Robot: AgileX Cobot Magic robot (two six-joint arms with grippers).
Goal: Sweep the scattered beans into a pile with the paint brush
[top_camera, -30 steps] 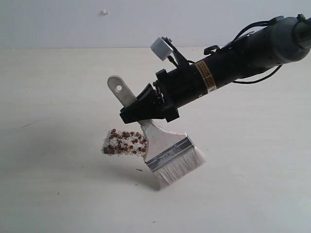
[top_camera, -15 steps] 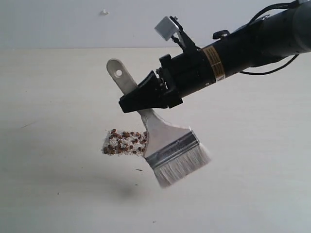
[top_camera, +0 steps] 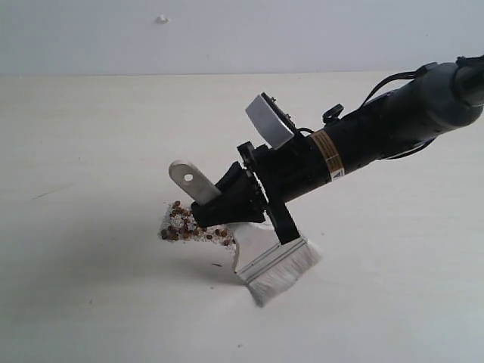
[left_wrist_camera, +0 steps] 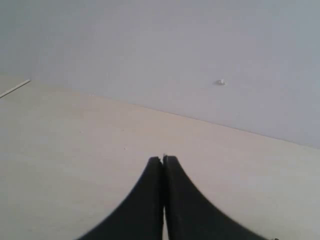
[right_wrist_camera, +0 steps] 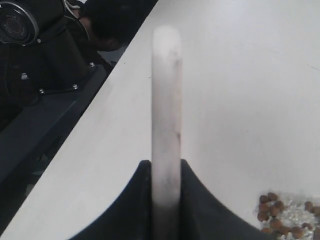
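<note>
My right gripper [top_camera: 208, 212] is shut on the pale handle of the paint brush [top_camera: 261, 248]; the handle's holed end [top_camera: 187, 176] sticks out past the fingers. Its off-white bristles [top_camera: 283, 272] rest bent on the table, to the right of the beans [top_camera: 184, 222]. The beans lie in a small clump mixed with whitish crumbs, partly hidden behind the gripper. In the right wrist view the handle [right_wrist_camera: 166, 95] stands between the black fingers, with beans [right_wrist_camera: 280, 212] at the corner. My left gripper [left_wrist_camera: 162, 159] shows only in its own wrist view, shut over bare table.
The pale table [top_camera: 91, 151] stretches on all sides of the clump. A few dark specks [top_camera: 217, 265] lie just in front of the pile. In the right wrist view the table edge [right_wrist_camera: 95, 107] borders dark robot hardware [right_wrist_camera: 30, 30].
The right arm lifted the brush off the table half a second ago, and has since come down and tilted lower, so the bristles press on the table beside the clump.
</note>
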